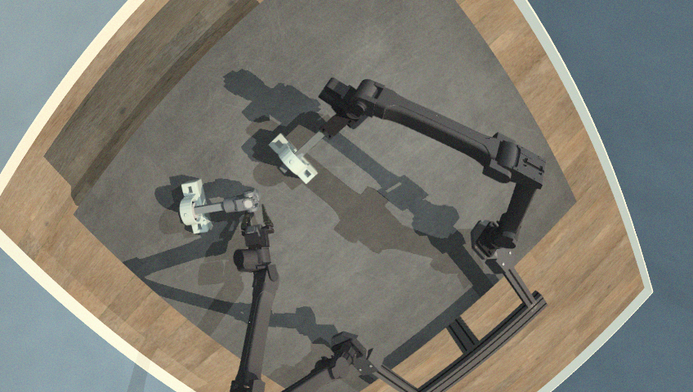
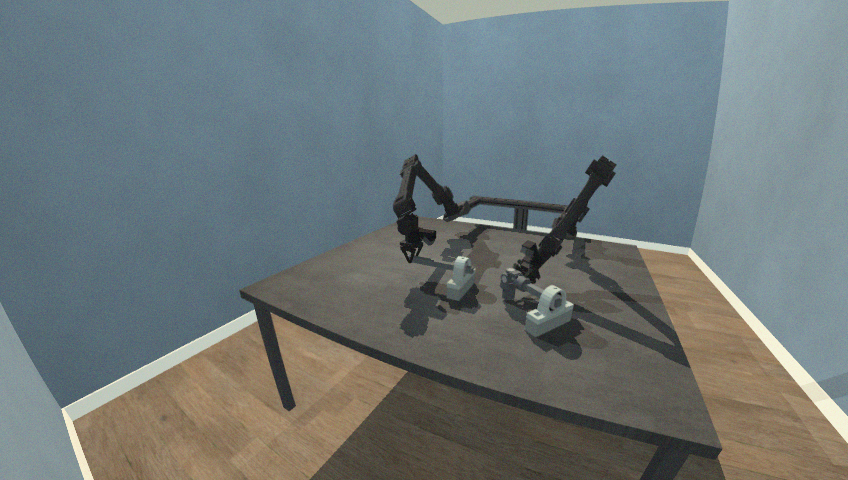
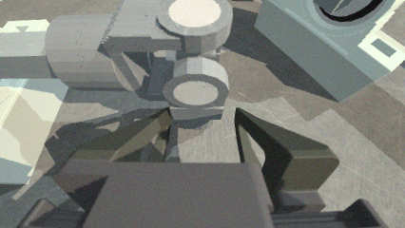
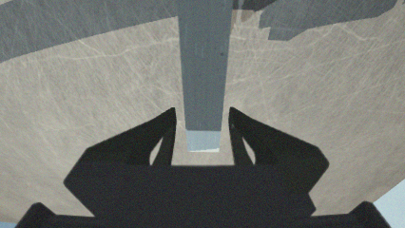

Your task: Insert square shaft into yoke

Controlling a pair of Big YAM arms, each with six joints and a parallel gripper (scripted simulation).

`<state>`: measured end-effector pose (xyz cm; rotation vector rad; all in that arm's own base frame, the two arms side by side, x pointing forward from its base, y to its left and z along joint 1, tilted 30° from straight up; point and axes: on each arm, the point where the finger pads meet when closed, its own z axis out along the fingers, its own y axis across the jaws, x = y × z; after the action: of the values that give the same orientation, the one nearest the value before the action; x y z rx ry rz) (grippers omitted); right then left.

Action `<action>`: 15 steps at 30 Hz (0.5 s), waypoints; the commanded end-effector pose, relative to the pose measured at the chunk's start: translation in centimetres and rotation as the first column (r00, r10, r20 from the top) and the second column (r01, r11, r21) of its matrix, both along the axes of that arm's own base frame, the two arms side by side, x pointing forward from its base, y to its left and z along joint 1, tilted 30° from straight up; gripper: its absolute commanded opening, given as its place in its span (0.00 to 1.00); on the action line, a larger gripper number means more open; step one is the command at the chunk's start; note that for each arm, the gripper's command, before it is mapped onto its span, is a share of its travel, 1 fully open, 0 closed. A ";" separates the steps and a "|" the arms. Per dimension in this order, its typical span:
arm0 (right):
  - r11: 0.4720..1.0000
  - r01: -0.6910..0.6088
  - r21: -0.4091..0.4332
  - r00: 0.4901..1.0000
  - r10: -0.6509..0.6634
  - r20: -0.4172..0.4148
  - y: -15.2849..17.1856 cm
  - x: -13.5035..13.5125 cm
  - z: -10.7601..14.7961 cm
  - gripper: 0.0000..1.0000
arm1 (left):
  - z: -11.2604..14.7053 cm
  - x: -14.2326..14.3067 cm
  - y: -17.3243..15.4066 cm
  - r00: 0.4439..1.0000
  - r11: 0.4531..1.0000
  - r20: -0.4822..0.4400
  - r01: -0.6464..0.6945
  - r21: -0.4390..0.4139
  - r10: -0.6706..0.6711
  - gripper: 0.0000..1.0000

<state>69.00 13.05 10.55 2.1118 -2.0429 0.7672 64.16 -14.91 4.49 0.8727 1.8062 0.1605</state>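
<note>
The universal joint point(image 1: 235, 205) sticks out of a pale bearing block point(image 1: 194, 206); its free yoke point(image 1: 250, 196) hangs down toward the table. My left gripper point(image 1: 254, 214) is open and straddles the free yoke point(image 3: 199, 92), whose lower part sits between the fingertips, with a gap on one side. The grey square shaft point(image 1: 313, 144) runs through a second pale bearing block point(image 1: 292, 158). My right gripper point(image 1: 328, 131) is open. Its fingers flank the shaft's outer end point(image 4: 203, 71) with narrow gaps. The shaft tip and the yoke are well apart.
The second bearing block also shows at the upper right of the left wrist view point(image 3: 328, 43). Both blocks stand on the dark table point(image 2: 476, 333), seen from the side point(image 2: 461, 276) point(image 2: 550, 309). The arms' mounting frame point(image 1: 486, 335) is at the table's edge.
</note>
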 end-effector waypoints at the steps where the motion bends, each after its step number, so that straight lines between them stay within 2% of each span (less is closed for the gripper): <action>1: 1.000 0.004 0.011 0.999 -0.004 0.035 -1.1 1.3 1.3 0.47 | 1.3 0.8 -0.5 1.000 1.000 0.026 0.005 -0.004 -0.005 0.59; 2: 1.000 0.004 0.011 0.999 -0.004 0.035 -1.1 1.3 1.3 0.47 | 1.6 0.6 -1.5 0.999 1.000 0.035 0.019 -0.005 -0.018 0.54; 4: 1.000 0.004 0.011 0.999 -0.004 0.035 -1.1 1.3 1.3 0.47 | 1.6 0.6 -1.5 0.999 1.000 0.035 0.019 -0.005 -0.018 0.54; 5: 1.000 0.004 0.011 0.999 -0.004 0.035 -1.1 1.3 1.3 0.47 | 1.6 0.6 -1.5 0.999 1.000 0.035 0.019 -0.005 -0.018 0.50; 8: 1.000 0.004 0.011 0.999 -0.004 0.035 -1.1 1.3 1.3 0.47 | 2.2 0.5 -1.6 0.999 1.000 0.050 0.022 -0.009 -0.021 0.49; 9: 1.000 -0.005 0.011 0.999 0.005 0.034 0.1 0.9 1.5 0.47 | 2.2 0.5 -1.6 0.999 1.000 0.050 0.022 -0.009 -0.021 0.47; 15: 1.000 -0.005 0.011 0.999 0.005 0.034 0.1 0.9 1.5 0.47 | 2.6 0.4 -1.7 0.998 1.000 0.057 0.022 -0.010 -0.022 0.42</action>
<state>69.01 12.99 10.53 2.1116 -2.0422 0.7666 64.27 -14.72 4.57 0.8658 1.8068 0.1706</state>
